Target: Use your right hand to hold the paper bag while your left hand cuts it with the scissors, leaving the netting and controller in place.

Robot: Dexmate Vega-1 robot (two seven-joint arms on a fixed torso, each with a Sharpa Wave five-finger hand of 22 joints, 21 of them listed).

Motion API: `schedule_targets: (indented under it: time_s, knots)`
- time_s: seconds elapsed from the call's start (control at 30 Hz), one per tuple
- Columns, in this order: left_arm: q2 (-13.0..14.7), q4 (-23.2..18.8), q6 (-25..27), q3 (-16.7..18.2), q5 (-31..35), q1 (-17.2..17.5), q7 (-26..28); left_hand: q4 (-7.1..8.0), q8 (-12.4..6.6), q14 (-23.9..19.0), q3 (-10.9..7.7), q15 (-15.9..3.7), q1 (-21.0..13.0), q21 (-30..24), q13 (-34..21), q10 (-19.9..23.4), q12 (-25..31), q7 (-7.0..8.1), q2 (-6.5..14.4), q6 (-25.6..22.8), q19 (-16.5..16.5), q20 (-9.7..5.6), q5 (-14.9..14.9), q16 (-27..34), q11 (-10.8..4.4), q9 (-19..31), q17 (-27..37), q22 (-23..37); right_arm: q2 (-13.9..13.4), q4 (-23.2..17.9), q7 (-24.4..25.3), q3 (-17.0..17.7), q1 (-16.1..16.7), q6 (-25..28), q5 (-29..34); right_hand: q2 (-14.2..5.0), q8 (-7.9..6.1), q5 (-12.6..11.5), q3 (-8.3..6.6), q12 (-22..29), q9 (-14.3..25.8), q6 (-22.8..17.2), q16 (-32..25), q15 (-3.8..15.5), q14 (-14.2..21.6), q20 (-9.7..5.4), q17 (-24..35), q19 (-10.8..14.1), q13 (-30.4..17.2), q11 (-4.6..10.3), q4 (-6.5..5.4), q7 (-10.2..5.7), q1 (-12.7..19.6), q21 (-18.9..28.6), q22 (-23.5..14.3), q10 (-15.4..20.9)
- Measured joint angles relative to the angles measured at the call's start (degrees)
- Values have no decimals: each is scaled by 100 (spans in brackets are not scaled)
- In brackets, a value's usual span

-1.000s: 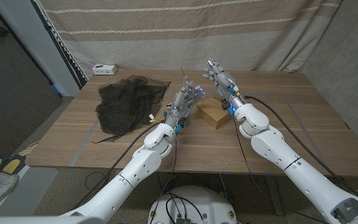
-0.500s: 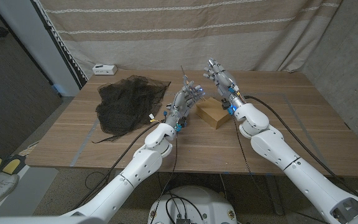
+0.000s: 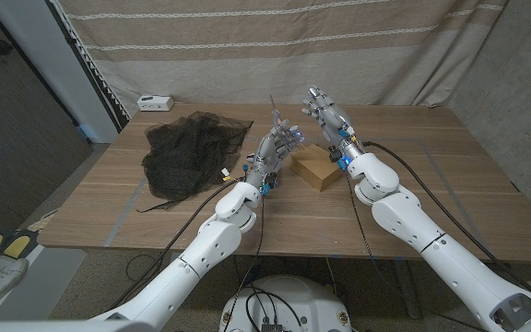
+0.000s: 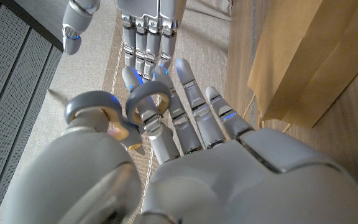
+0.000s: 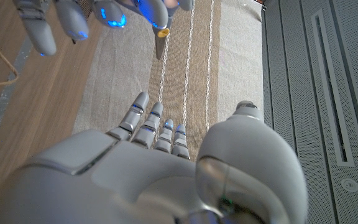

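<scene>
Above the paper bag [image 3: 313, 167], left hand [image 3: 275, 148] holds scissors [image 3: 276, 118]

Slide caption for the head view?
Left hand holds scissors beside the open right hand, above the paper bag.

A wooden worktop [image 3: 413, 175] stands before a beige cloth backdrop [image 3: 247, 46] with pale stripes. Black cables [image 3: 431, 198] trail across the worktop's right side. On the floor at the lower left lies a yellow-and-black item [image 3: 3, 244], too small to identify. A dark panel [image 3: 17, 138] with a pale frame stands at left.
</scene>
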State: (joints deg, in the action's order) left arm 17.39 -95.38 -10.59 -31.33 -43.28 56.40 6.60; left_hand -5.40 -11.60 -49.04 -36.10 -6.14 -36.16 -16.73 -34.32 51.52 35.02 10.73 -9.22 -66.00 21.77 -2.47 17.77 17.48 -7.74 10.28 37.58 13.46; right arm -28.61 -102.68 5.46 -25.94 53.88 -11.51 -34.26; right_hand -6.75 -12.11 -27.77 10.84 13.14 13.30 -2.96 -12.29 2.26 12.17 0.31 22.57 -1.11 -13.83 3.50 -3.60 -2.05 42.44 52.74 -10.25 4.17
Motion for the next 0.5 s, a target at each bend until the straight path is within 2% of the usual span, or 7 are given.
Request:
schedule_targets:
  time_s: [0.13,0.27,0.3,0.4,0.43,0.5]
  knots:
    - [-10,6,0,-2,2,-4,18,-17,0,25,17,-17,0,0,-101,-1,67,1,0,0,0,0,0,0,0,0,38,27,-3,-12,10,1,5,0,12,-6,0,0,0,22,0,0,0,0,0,0,0,0,0,0,0,0,-6,-23,0,0]
    - [-8,-6,43,-6,94,-5,168,-95,2,54,95,10,5,0,-371,-2,251,2,-5,-2,0,0,0,-24,0,0,90,27,-4,-26,22,3,7,-5,26,-6,0,0,0,22,0,0,0,0,0,0,-26,0,0,0,0,0,-6,-23,0,0]
    - [-3,-19,51,-8,113,-5,193,-120,26,96,125,12,74,0,-447,-13,309,3,-71,-3,0,0,15,-40,-11,0,103,27,-4,-27,24,4,7,-7,29,-6,0,0,0,22,0,0,0,0,0,0,-27,0,0,-1,0,0,-6,-23,0,1]
    - [8,-39,51,-8,113,-10,193,-99,83,115,352,13,371,0,-628,-34,424,0,-138,4,0,0,83,-68,-32,-1,129,27,-4,-33,25,4,7,-14,34,-6,0,0,0,22,1,0,0,0,0,0,-27,0,-1,-1,0,0,-6,-23,0,1]
    - [14,-49,115,-9,258,-19,400,-105,90,149,444,25,465,21,-697,-58,444,58,-152,62,0,0,119,-84,-58,9,132,24,-4,-33,25,4,7,-16,35,-6,0,0,4,22,1,0,0,0,0,0,-27,0,-1,-1,4,0,-6,-23,0,1]
    - [17,-58,143,-8,298,-26,461,-127,91,172,553,42,576,21,-786,-94,483,96,-179,101,0,0,158,-85,-94,27,159,14,-4,-35,25,4,7,-18,36,-5,0,0,22,22,1,0,0,0,0,0,-27,0,-1,-1,22,0,-7,-23,0,1]
